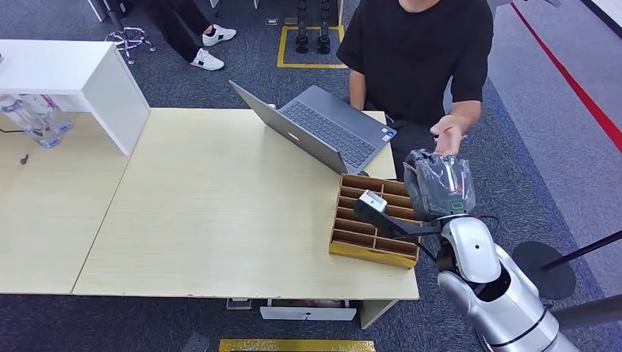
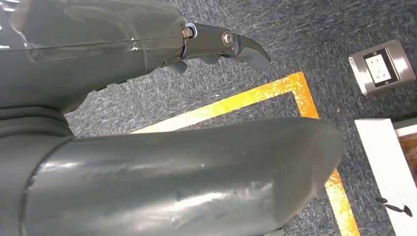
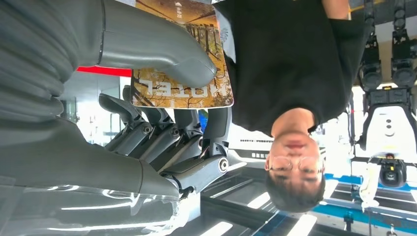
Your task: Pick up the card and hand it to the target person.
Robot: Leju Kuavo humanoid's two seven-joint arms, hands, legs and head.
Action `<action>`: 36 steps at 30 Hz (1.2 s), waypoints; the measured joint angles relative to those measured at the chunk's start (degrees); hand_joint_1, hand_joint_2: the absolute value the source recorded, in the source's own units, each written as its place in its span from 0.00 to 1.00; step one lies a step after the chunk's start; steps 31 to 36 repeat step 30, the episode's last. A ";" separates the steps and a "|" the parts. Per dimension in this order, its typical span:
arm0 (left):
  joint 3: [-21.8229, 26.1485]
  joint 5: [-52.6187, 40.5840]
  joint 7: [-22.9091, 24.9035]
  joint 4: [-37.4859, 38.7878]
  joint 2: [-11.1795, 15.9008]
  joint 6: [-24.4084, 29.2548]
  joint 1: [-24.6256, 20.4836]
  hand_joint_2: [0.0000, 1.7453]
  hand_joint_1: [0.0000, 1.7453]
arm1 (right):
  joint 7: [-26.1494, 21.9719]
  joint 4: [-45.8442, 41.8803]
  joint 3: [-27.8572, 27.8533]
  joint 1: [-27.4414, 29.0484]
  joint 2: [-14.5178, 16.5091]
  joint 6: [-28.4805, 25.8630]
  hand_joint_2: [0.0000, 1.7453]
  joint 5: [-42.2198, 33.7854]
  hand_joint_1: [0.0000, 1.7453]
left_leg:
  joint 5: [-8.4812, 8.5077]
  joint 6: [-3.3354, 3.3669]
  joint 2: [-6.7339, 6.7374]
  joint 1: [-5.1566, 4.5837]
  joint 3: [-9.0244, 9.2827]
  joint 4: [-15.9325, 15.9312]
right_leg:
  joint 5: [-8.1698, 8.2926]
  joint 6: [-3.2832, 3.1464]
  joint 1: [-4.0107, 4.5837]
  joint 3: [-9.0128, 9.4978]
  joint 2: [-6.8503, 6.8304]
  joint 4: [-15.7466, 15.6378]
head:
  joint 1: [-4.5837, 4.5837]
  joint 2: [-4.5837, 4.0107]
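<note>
The right robot hand is raised past the desk's far right corner, wrapped in a clear cover, and it grasps the card: in the right wrist view the thick thumb presses on the card's printed face while the darker fingers lie behind it. The card is a brown and yellow one with the word HOTEL on it, held up toward the person in a black shirt. That person's open hand hovers just beyond the robot hand, near it but apart as far as can be told. The left robot hand hangs over grey carpet with yellow floor tape; it is released and holds nothing. On the light wooden desk, near the right edge, stands one brown divided tray with many narrow compartments; the small white right wrist camera juts over its upper left part, and what the tray holds cannot be made out. One open grey laptop stands behind the tray, between it and the person. A white shelf unit stands at the far left, with clear bottles beside it, too blurred to count. A second person's two white shoes are on the carpet beyond.
</note>
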 joint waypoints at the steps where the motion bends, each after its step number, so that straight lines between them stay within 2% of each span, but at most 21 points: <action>1: -0.11 0.00 0.07 0.00 -0.01 -0.07 -0.07 0.00 0.00 | 0.03 0.15 -0.21 -0.31 -0.26 0.15 1.00 -0.39 0.97 | 0.00 0.00 0.00 0.00 0.00 0.00 | 0.00 0.00 0.00 0.00 0.00 0.00 | 0.00 0.00; 9: -1.37 0.00 0.40 0.01 -0.10 -0.28 -0.57 0.00 0.00 | 0.03 2.22 -0.64 -3.00 -2.15 0.74 1.00 -0.77 0.95 | 0.00 0.00 0.00 0.00 -0.01 0.00 | 0.00 0.00 0.00 0.00 0.00 0.00 | -0.01 0.00; 11: -1.60 0.00 0.56 0.01 -0.15 -0.30 -0.67 0.00 0.00 | 0.02 2.89 -0.61 -3.68 -2.64 1.13 1.00 0.61 0.92 | 0.00 0.00 0.00 0.00 -0.01 0.00 | 0.00 0.00 0.00 0.00 0.00 0.00 | 0.00 0.00; 15: -1.97 0.00 0.99 0.01 -0.36 -0.34 -0.76 0.00 0.00 | 0.04 3.78 -0.47 -4.43 -3.47 2.57 1.00 3.50 0.79 | 0.00 0.00 0.00 0.00 -0.01 0.00 | 0.00 0.00 0.00 0.00 0.00 0.00 | 0.00 0.00; 16: -2.07 -0.01 1.01 0.01 -0.42 -0.34 -0.76 0.00 0.00 | 0.06 3.99 -0.46 -4.53 -3.62 2.91 1.00 3.90 0.64 | 0.00 0.00 0.00 0.00 -0.01 0.00 | 0.00 0.00 0.00 0.00 0.00 0.00 | 0.01 0.00; 19: -2.42 -0.01 1.02 0.00 -0.51 -0.37 -0.76 0.00 0.00 | 0.07 4.69 -0.43 -4.73 -4.05 3.92 1.00 4.79 0.05 | 0.00 0.00 0.00 0.00 -0.01 0.00 | 0.00 0.00 0.00 0.00 0.00 0.00 | 0.00 0.00; 20: -2.52 0.00 1.01 0.01 -0.52 -0.38 -0.77 0.00 0.00 | 0.07 4.88 -0.41 -4.75 -4.13 4.21 1.00 4.90 0.00 | 0.00 0.00 0.00 0.00 -0.01 0.00 | 0.00 0.00 0.00 0.00 0.00 0.00 | -0.01 0.00; 36: -2.73 0.00 1.01 0.00 -0.57 -0.41 -0.77 0.00 0.00 | 0.43 6.70 0.00 -4.77 -4.37 6.21 1.00 3.67 0.00 | 0.00 0.00 0.00 0.00 -0.01 0.00 | 0.00 0.00 0.00 0.00 0.00 0.00 | 0.00 0.00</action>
